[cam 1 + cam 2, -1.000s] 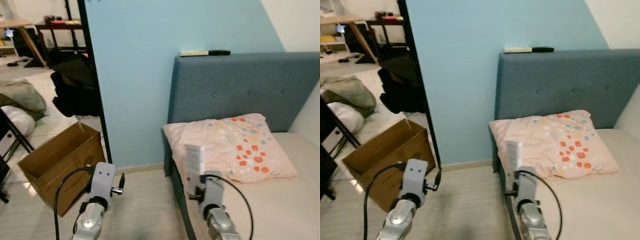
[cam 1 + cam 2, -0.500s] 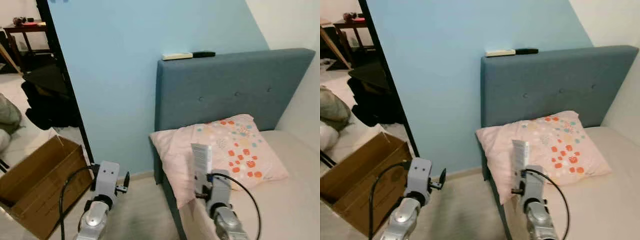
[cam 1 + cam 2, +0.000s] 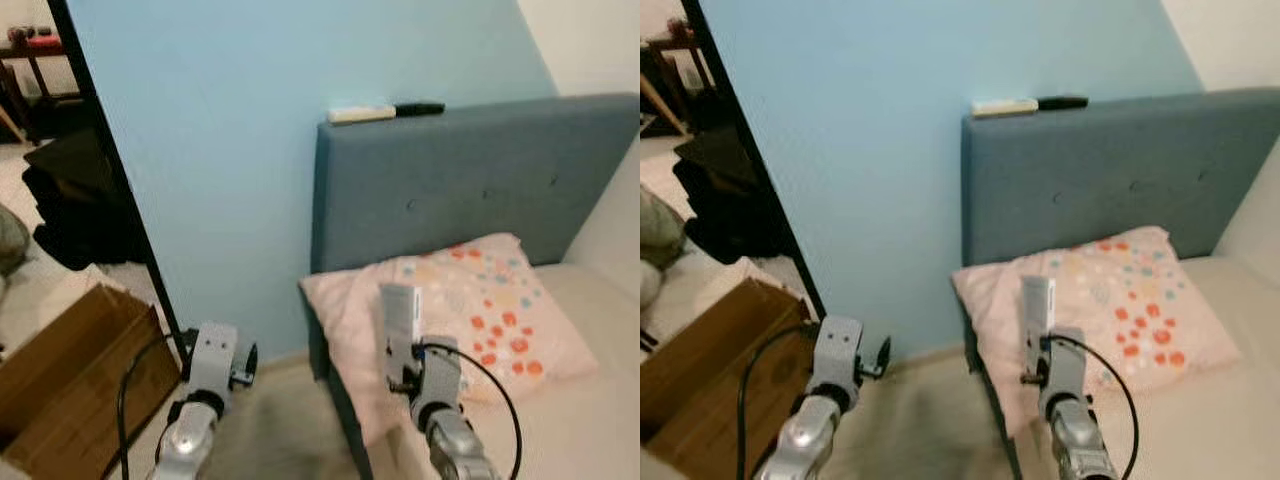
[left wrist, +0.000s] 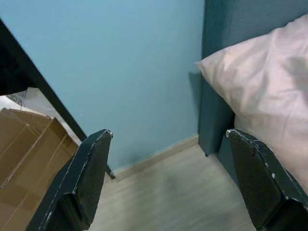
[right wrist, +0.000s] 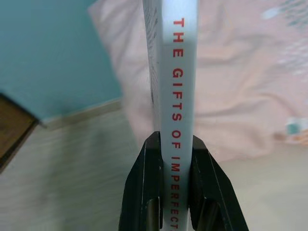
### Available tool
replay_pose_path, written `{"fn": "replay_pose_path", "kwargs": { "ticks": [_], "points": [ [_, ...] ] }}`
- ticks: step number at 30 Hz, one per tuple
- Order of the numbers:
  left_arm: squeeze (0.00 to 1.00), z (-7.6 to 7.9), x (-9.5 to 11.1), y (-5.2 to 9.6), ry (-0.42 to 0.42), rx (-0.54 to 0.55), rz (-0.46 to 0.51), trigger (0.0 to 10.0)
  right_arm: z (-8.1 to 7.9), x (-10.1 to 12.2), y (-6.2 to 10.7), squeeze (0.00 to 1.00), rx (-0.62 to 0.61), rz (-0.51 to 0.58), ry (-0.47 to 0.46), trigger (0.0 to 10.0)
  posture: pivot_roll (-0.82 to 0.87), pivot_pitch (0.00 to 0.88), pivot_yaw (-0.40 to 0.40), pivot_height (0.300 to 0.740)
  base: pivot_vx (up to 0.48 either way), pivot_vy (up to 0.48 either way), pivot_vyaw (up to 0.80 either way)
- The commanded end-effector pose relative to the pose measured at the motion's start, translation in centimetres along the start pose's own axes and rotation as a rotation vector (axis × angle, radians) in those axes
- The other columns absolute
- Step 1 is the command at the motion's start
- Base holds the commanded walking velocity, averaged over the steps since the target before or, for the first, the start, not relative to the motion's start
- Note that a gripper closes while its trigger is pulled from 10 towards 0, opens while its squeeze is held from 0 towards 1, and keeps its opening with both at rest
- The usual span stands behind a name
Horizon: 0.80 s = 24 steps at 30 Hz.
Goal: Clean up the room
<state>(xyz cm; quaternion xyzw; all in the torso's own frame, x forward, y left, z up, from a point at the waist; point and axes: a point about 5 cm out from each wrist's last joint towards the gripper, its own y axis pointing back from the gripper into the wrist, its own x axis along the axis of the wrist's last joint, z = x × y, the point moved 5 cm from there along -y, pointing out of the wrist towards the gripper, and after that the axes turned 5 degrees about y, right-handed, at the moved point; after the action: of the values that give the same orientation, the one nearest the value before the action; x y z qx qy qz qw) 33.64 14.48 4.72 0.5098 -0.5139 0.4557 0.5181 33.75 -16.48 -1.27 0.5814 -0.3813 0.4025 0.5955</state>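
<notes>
Two silver arms reach forward at the near edge of the scene. The right gripper (image 5: pixel 175 144) is clamped on a thin white book (image 5: pixel 177 96), holding it upright in front of the bed; red letters on its spine read "THE GIFTS OF IMPERFECT". From the head camera the book stands just before the near edge of a pink pillow (image 3: pixel 480 310) dotted with orange and teal spots. The left gripper (image 4: pixel 168 139) hangs over the floor with its two black fingers (image 4: pixel 89 168) spread wide and nothing between them.

Below the left arm lies a pale wood-look floor (image 3: pixel 920 420), with a light skirting strip where it meets the wall. A brown cardboard box (image 3: pixel 70 370) sits open on the floor to the robot's left, near a black vertical frame (image 3: pixel 120 180).

The pillow rests on a cream mattress (image 3: pixel 1200 420), leaning toward a blue-grey padded headboard (image 3: pixel 470 180) with buttons. On top of the headboard lie a pale flat object (image 3: pixel 1005 106) and a black one (image 3: pixel 1062 102), end to end; what they are is too small to tell. Behind stands a light blue wall (image 3: pixel 230 120). Far left, past the frame, a dark heap (image 3: pixel 70 200) sits in another room.
</notes>
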Motion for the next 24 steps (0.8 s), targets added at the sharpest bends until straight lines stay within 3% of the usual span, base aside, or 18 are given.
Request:
{"fn": "replay_pose_path", "kwargs": {
  "ticks": [1, 15, 24],
  "points": [
    [0.0, -0.63, -0.63, 0.31, -0.006, 0.02, -0.02, 10.0, -0.04, 0.34, -0.04, 0.0, 0.003, 0.015, -0.004, 10.0, 0.0, 0.039, -0.029, 0.74, 0.0, 0.0, 0.0],
    [0.0, -0.45, -0.45, 0.28, -0.039, 0.014, -0.011, 10.0, -0.06, 0.56, -0.09, 0.0, 0.005, 0.024, 0.002, 10.0, 0.0, 0.037, -0.028, 0.74, 0.0, 0.0, 0.0],
    [0.0, -0.48, -0.66, 0.19, -0.026, 0.023, -0.029, 10.0, 0.01, 0.48, -0.07, 0.0, 0.006, 0.019, 0.008, 10.0, 0.0, 0.035, -0.03, 0.74, 0.0, -0.265, 0.0]
  ]
}}
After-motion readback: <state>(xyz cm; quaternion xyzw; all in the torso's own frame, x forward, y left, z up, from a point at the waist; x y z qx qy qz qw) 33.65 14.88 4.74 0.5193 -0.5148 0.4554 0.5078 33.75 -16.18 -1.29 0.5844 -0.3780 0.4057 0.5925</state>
